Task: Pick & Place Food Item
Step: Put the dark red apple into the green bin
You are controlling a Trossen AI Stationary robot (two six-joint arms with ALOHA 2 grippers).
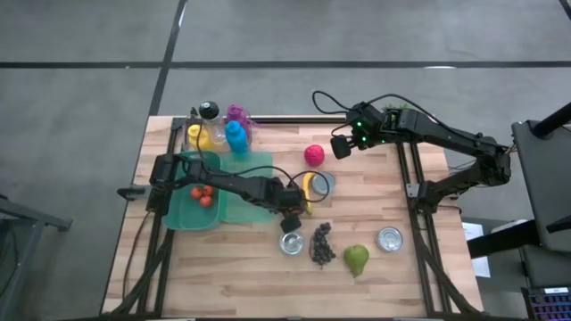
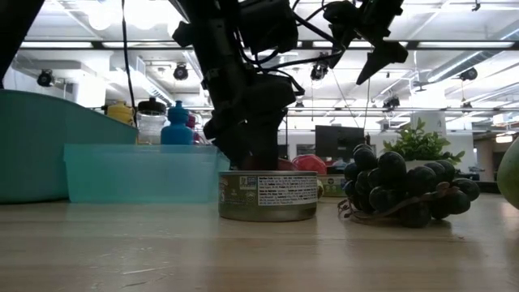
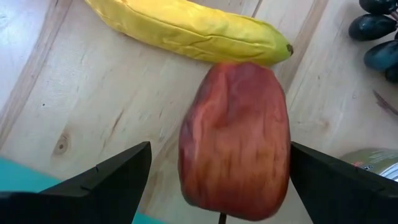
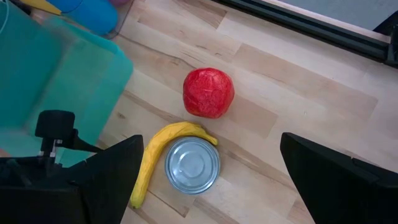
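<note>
A red apple-shaped food item (image 3: 236,143) lies on the wooden table beside a yellow banana (image 3: 186,28). My left gripper (image 3: 220,146) points steeply down over it, open, with one finger on either side and a gap showing only at the left one. In the high view that gripper (image 1: 292,218) hides the red item. My right gripper (image 1: 342,147) hangs open well above the table's far right, over a red ball (image 4: 208,93) and with nothing between its fingers.
A green tray (image 1: 183,209) with small tomatoes and a teal lid (image 1: 245,183) lie on the left. Bottles (image 1: 223,134) stand at the far edge. A can (image 4: 194,165) lies by the banana. Near the front edge are two cans (image 1: 292,242) (image 1: 389,239), grapes (image 1: 321,245) and a pear (image 1: 357,259).
</note>
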